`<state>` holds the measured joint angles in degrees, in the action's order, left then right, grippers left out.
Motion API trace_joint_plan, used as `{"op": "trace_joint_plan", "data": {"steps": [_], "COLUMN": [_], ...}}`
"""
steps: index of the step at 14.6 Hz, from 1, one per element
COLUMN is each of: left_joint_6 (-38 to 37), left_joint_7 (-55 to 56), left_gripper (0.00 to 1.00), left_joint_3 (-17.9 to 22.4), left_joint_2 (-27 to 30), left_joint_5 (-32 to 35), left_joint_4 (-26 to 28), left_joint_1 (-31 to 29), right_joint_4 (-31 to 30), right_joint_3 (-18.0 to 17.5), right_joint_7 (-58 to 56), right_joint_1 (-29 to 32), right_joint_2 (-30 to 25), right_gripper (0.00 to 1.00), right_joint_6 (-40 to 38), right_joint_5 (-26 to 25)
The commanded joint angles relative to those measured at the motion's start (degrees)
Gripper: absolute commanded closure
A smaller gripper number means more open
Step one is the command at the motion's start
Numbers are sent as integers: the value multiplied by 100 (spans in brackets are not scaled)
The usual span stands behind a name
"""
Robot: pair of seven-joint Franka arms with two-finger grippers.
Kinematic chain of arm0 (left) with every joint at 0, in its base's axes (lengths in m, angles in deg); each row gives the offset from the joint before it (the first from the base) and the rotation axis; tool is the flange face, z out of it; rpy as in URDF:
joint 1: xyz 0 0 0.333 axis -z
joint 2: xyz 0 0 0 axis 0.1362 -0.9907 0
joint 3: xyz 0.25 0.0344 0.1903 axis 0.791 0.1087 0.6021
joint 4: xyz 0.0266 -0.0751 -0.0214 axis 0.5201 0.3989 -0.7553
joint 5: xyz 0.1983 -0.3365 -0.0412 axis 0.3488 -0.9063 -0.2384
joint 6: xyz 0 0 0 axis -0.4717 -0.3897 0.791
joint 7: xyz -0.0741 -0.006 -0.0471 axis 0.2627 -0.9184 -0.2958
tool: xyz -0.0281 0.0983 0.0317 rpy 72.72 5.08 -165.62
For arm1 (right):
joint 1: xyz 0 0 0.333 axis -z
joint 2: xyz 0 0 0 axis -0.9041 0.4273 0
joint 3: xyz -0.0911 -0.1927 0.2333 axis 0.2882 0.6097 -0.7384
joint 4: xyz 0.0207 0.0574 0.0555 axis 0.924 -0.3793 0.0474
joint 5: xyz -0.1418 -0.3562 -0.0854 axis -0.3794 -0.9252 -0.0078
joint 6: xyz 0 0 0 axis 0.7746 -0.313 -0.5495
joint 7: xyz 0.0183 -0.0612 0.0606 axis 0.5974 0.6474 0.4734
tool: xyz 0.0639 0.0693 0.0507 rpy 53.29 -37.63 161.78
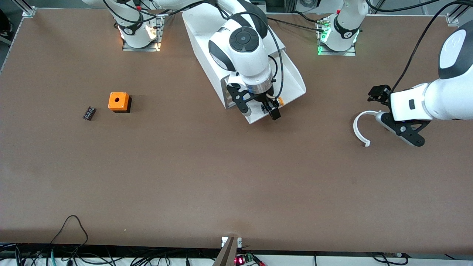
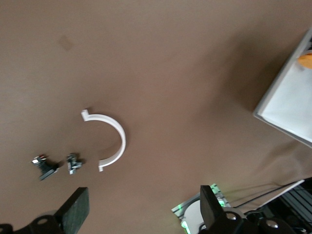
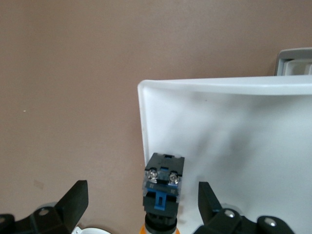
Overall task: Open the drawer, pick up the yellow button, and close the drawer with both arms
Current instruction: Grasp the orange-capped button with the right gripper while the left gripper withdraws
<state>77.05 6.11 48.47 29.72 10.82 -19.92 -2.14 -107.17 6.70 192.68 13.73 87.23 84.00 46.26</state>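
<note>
1. A brown surface (image 1: 207, 173) carries the white cabinet (image 1: 207, 33), which lies between the two arm bases; cables trail along the surface's edge nearest the front camera.
2. The drawer (image 1: 292, 83) stands pulled out of the cabinet toward the front camera.
3. The right tool (image 1: 264, 107) hangs over the drawer, fingers spread wide and gripping nothing.
4. The button (image 3: 163, 187) lies on the drawer floor between those open fingers, close against the drawer's side wall.
5. It shows a blue-and-black base with two screws; an orange cap appears to peek out at the picture's edge.
6. The left tool (image 1: 401, 129) waits well away from the cabinet, at the left arm's end, fingers wide apart and empty, just beside a white curved clip (image 1: 359, 127).
</note>
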Motion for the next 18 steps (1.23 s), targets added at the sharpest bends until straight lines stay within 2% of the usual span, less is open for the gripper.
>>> {"op": "trace_joint_plan", "data": {"steps": [1, 4, 5, 8, 9, 10, 15, 18], "left_joint_6": [29, 196, 283, 337, 346, 346, 416, 434], "left_joint_7": [80, 106, 115, 106, 106, 106, 106, 141], "left_gripper": [0, 0, 0, 0, 0, 0, 0, 0], "left_joint_3": [-43, -25, -25, -8, 10, 10, 45, 54], "left_joint_2": [-21, -21, -21, -29, -29, -29, -64, -100], "left_joint_5": [470, 480, 471, 454, 462, 454, 471, 471], "left_joint_4": [-117, -135, -143, -152, -143, -143, -135, -135], "left_joint_1": [83, 259, 259, 259, 241, 241, 250, 215], "right_joint_4": [219, 167, 158, 166, 175, 175, 236, 307], "right_joint_3": [-39, -39, -39, -39, -39, -39, -12, -12], "right_joint_7": [93, 93, 75, 49, 49, 57, 49, -292], "right_joint_1": [26, 9, 17, 35, 35, 35, 70, 280], "right_joint_2": [141, 141, 132, 106, 97, 88, 9, -263], "right_gripper": [0, 0, 10, 71, 88, 100, 100, 100], "right_joint_6": [-108, -109, -126, -179, -179, -179, -354, -504], "right_joint_5": [227, 227, 235, 244, 244, 244, 218, 227]}}
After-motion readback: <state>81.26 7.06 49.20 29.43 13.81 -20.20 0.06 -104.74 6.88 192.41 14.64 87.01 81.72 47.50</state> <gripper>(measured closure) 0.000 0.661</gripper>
